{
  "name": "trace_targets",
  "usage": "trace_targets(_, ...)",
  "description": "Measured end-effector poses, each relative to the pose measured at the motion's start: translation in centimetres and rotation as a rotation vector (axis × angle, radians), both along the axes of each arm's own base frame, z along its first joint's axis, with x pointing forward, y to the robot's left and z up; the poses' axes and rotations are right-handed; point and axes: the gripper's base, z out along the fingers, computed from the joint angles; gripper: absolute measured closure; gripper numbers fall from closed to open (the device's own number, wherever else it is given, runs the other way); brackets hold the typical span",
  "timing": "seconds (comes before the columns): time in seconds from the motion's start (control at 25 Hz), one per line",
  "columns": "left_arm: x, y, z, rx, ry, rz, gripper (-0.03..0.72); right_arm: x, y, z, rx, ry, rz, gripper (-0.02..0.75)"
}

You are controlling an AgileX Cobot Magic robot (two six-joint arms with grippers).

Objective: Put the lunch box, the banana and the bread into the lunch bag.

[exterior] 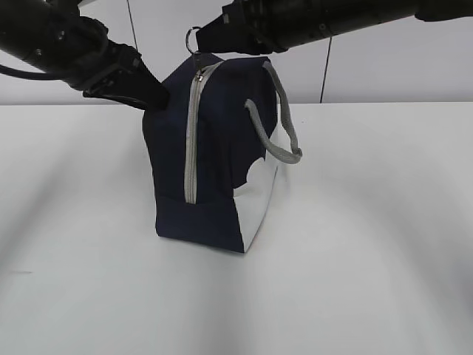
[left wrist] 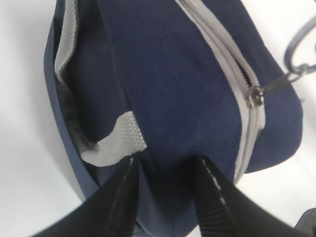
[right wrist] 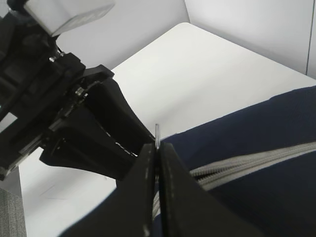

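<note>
Navy lunch bag (exterior: 214, 148) upright on end, zipped shut — grey trim

I see a plain white desk (exterior: 384, 259) running back to a pale wall. Only one thing rests directly on it: the lunch bag (exterior: 214, 163), standing upright near the middle on its narrow base, white end panel facing right toward me, grey zipper running up its near side, closed.

Both arms matte black. Left pincer (exterior: 144, 92): long tapered black fingers (left wrist: 121, 197) w/ ribbed inner pads, black cable behind. Right pincer (right wrist: 157, 163): same build.
</note>
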Motion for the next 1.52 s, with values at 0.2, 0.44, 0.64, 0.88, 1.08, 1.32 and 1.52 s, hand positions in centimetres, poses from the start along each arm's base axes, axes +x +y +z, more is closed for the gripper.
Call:
trace_targets(0.2, 0.0, -0.1, 0.1, -0.013, -0.001, -0.004, 0.518, 0.0, -0.1, 0.0, -0.001, -0.002, -0.001, 0.732)
trace_targets(0.44, -0.1, -0.7, -0.2, -0.008, -0.003, -0.035, 0.629, 0.1, -0.1, 0.0, -0.001, -0.003, -0.005, 0.732)
trace_targets(0.64, -0.2, -0.7, -0.2, -0.007, 0.002, -0.046, 0.674, 0.3, -0.2, 0.0, -0.004, -0.012, -0.03, 0.732)
trace_targets(0.88, -0.5, -0.8, -0.3, -0.009, 0.02, -0.063, 0.69, 0.7, -0.4, 0.1, -0.003, -0.018, -0.081, 0.732)
trace_targets(1.08, -0.6, -0.8, -0.3, -0.011, 0.031, -0.072, 0.69, 0.8, -0.5, 0.1, -0.004, -0.022, -0.103, 0.732)
trace_targets(1.32, -0.8, -0.9, -0.3, -0.013, 0.047, -0.085, 0.691, 1.4, -0.9, 0.1, -0.009, -0.045, -0.178, 0.732)
trace_targets(1.52, -0.9, -0.9, -0.3, -0.014, 0.056, -0.093, 0.692, 1.9, -1.0, 0.3, -0.009, -0.059, -0.208, 0.732)
